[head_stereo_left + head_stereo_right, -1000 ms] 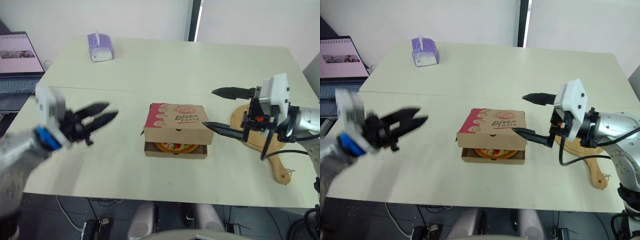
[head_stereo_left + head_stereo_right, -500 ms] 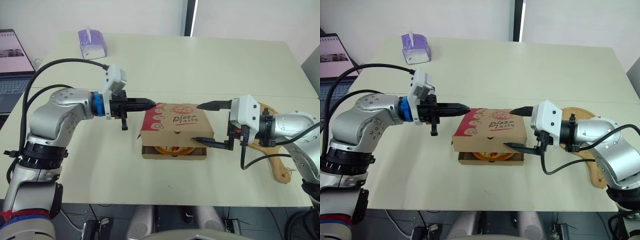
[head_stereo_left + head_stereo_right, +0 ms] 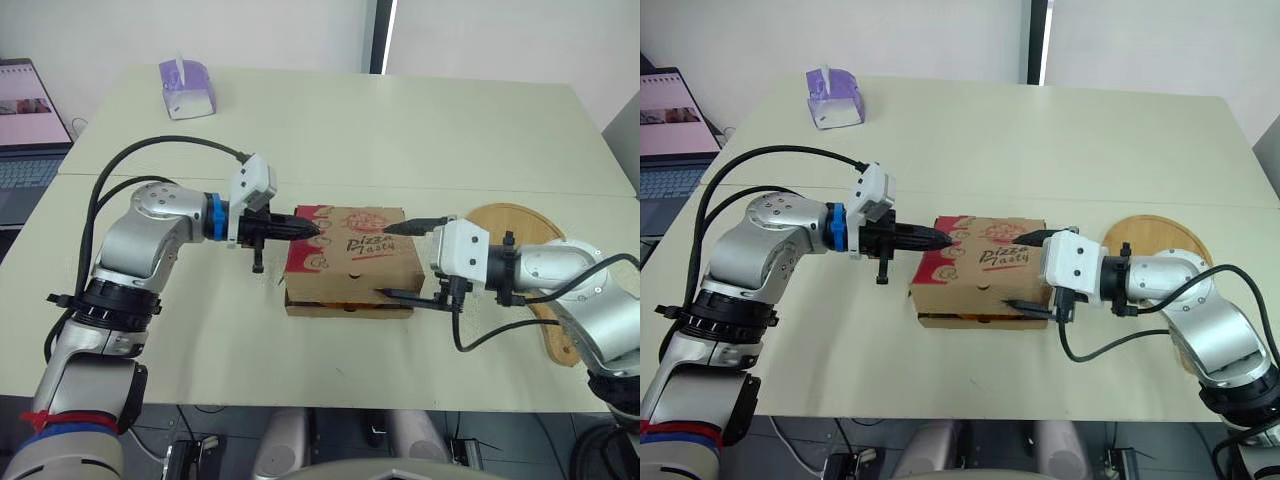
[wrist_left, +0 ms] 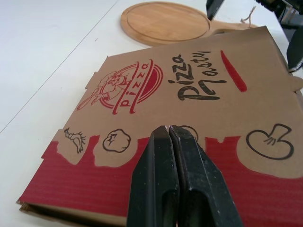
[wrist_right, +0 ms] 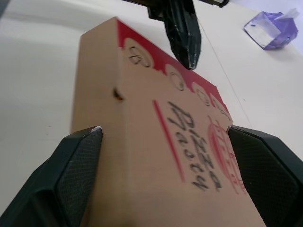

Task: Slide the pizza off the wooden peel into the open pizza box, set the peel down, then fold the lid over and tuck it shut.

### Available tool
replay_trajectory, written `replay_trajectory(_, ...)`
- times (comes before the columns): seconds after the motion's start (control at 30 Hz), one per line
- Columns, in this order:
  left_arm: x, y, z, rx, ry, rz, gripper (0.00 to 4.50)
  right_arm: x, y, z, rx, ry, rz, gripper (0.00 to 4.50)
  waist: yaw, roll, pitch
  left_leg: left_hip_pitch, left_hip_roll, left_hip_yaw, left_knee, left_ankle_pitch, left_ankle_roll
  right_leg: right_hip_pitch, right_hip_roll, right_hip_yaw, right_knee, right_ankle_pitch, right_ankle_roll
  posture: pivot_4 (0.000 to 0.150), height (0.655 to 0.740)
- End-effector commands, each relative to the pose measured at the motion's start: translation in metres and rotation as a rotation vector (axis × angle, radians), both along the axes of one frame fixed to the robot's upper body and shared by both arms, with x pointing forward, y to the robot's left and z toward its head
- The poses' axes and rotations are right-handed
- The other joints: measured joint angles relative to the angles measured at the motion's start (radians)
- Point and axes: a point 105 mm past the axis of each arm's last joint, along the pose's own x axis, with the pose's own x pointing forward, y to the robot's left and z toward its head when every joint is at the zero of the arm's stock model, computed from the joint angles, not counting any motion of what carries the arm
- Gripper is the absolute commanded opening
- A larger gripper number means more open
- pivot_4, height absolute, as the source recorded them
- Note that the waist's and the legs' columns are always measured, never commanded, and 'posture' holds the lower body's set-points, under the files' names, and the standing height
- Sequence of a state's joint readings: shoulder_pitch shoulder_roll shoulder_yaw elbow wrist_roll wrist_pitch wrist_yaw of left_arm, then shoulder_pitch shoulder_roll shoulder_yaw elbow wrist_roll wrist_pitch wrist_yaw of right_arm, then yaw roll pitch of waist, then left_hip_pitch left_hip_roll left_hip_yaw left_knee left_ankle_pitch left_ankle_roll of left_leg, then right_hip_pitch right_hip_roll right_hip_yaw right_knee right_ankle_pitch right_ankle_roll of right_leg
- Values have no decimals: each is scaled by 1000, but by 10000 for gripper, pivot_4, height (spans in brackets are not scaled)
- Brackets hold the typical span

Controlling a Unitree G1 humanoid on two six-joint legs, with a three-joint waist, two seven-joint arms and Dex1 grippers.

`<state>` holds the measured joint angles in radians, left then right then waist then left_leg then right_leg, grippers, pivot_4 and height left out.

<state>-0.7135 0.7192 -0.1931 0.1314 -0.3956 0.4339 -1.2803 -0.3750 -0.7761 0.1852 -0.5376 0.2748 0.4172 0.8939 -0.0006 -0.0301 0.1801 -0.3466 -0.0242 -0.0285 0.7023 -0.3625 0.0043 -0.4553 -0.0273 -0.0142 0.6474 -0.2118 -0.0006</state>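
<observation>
Although the lid [image 3: 985, 250] is folded down flat over the pizza box [image 3: 345, 303], it does not look tucked in yet, so the closing step seems to be the one in hand. The box sits in the middle of the bench [image 3: 400, 130] with its printed top facing up, and the pizza is hidden, presumably inside. The left gripper [image 3: 308, 228] is closed on nothing, its joined tips on or just above the red band along the lid's left edge. The right gripper [image 3: 392, 262] is spread wide around the box's right end, one finger at the far top corner and the other low along the near front wall. The box therefore lies directly between the two grippers, its front edge running left to right and facing the robot, and the right arm's lower finger is nearest that edge. The wooden peel [image 3: 510, 222] lies flat on the bench just right of the box, behind the right arm.
</observation>
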Motion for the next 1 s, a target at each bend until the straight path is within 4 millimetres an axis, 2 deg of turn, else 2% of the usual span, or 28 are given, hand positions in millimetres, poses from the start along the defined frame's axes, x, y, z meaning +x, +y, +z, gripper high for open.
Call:
replay_trajectory(0.03, 0, -4, 5, 8, -46, -25, 234, 4, 0, 3, -31, -86, -1, 45000, 0, 0, 0, 0, 0, 0, 0, 0, 0, 0, 0, 0, 0, 0, 0, 1500, 7400)
replay_trajectory(0.53, -1, -5, -15, 39, -54, -30, 234, 7, -1, -18, -43, -148, -22, 45000, 0, 0, 0, 0, 0, 0, 9, 0, 0, 2, 1, 0, 3, 2, 1, 1500, 7400)
replay_trajectory(0.87, 1, -7, -12, 29, -69, -29, 234, 3, 0, -28, -70, -165, -1, 45000, 0, 0, 0, 0, 0, 0, 9, 0, 1, 3, 1, 1, 3, 3, 1, 1500, 7400)
replay_trajectory(1.0, -2, -6, -3, -10, -85, -18, 234, 4, 1, -28, -67, -170, -8, 45000, 0, 0, 0, 0, 0, 0, 10, 0, 1, 3, 1, 1, 4, 3, 1, 1500, 7400)
